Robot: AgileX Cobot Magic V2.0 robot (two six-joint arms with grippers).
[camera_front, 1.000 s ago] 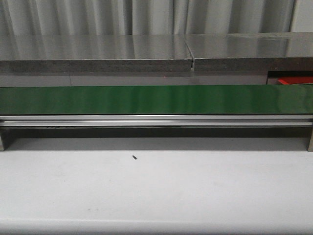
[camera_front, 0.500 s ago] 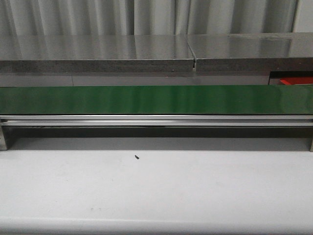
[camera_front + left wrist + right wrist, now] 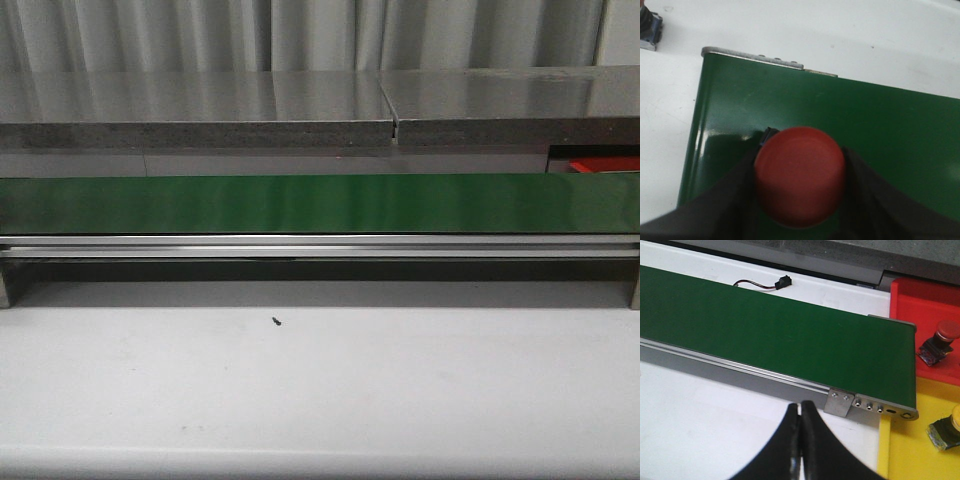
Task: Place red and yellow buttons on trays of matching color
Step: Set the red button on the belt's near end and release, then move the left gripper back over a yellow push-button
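— Red button [image 3: 800,182]: where was it?
— Pinched between the left gripper's [image 3: 799,200] jaws, hanging over the green conveyor belt [image 3: 880,130] near its end.
— And the right gripper [image 3: 800,440]?
— Its jaws were pressed together, holding nothing, above the white surface [image 3: 715,415] beside the belt. Past the belt's end, another red button [image 3: 940,342] lay on the red tray [image 3: 910,305], a yellow button [image 3: 946,431] on the yellow tray [image 3: 905,450].
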